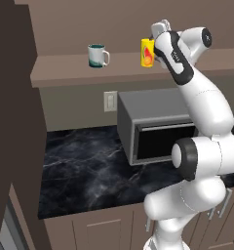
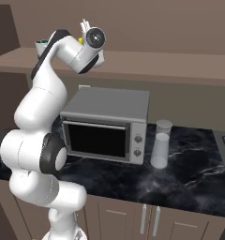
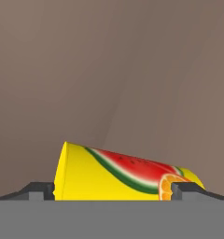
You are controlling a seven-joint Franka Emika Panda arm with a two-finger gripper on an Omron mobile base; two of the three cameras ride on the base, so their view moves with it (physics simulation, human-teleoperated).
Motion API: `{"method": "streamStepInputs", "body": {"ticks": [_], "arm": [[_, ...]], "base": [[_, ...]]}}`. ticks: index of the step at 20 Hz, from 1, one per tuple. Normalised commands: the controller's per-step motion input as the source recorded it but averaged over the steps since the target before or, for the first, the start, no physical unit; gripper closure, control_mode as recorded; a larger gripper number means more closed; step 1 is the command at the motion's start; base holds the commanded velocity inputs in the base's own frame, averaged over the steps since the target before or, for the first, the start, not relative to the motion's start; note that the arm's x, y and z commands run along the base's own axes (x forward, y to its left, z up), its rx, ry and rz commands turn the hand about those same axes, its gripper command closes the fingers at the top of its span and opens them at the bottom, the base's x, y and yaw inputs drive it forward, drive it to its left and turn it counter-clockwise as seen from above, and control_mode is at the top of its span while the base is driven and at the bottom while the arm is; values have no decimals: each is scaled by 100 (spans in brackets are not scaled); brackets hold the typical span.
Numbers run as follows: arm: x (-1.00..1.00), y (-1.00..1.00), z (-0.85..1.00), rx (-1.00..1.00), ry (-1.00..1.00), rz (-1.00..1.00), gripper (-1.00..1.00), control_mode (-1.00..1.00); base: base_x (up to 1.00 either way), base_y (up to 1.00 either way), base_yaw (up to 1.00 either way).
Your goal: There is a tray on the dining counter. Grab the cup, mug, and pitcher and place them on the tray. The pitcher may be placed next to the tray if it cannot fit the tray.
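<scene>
A white robot arm is showing smooth, glossy rounded segments, its shell bulging into fat cylinders and ball-like housings. Dark charcoal bands are ringing the joints, and a round white cap is covering the big elbow joint. A black sleeve is wrapping the wrist section. In the right base view a circular dark disc with a pale centre is capping the upper joint. The fingertips are showing as small, dark, blocky stepped shapes.

clear shelf between mug and cup
</scene>
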Motion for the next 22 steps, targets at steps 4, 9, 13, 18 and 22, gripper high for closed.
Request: {"method": "streamStepInputs", "body": {"ticks": [4, 9, 13, 18, 22], "arm": [[0, 0, 0, 0, 0, 0, -100, -100], [0, 0, -2, 0, 3, 0, -100, -100], [0, 0, -9, 0, 5, 0, -100, -100], [0, 1, -3, -1, 4, 0, 100, -100], [0, 2, 0, -2, 0, 0, 100, -100]], "base": [[0, 0, 0], [0, 0, 0], [0, 0, 0], [0, 0, 0], [0, 0, 0]]}}
